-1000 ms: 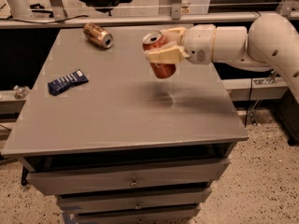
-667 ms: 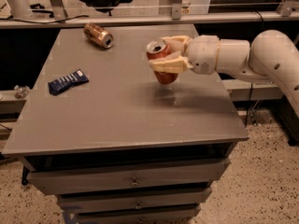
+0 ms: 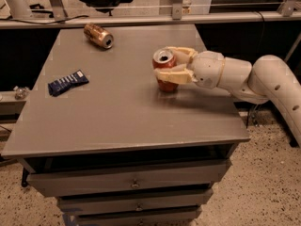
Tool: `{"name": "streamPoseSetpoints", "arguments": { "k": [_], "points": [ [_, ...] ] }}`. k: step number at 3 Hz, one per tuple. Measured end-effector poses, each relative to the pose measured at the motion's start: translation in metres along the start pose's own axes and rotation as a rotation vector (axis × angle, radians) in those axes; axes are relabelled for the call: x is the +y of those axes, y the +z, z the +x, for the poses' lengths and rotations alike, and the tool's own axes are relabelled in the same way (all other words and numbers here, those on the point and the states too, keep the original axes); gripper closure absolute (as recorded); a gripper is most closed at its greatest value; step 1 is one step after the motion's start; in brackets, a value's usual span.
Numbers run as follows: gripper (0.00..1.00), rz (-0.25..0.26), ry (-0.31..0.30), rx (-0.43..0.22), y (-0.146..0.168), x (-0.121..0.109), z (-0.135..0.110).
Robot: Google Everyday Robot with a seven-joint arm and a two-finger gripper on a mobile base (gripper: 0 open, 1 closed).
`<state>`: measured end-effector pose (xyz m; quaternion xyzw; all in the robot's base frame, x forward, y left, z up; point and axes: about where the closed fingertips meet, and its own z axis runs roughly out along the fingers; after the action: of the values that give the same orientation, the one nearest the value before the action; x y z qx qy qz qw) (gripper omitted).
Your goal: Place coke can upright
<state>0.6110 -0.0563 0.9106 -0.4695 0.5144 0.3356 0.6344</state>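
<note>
Claw closed around the coke can, which stands upright right of centre on the counter; whether its base is fully seated cannot be told. Risk: letting go with a gap beneath, or a finger dragging on withdrawal, would likely topple it

**Grey table carries 3 things**

It bears a gold-brown can on its side at the back, a blue packet at left, and the coke can upright at right, clasped by the gripper.
</note>
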Motion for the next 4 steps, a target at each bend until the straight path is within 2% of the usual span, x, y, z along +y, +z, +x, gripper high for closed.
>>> {"name": "streamPoseSetpoints", "arguments": {
  "k": [1, 2, 4],
  "points": [
    [1.00, 0.022, 0.069, -0.015, -0.0040, -0.0039, 0.0114],
    [0.83, 0.024, 0.081, -0.015, -0.0040, -0.0050, 0.0108],
    [0.37, 0.024, 0.081, -0.015, -0.0040, -0.0053, 0.0099]
  ]
}}
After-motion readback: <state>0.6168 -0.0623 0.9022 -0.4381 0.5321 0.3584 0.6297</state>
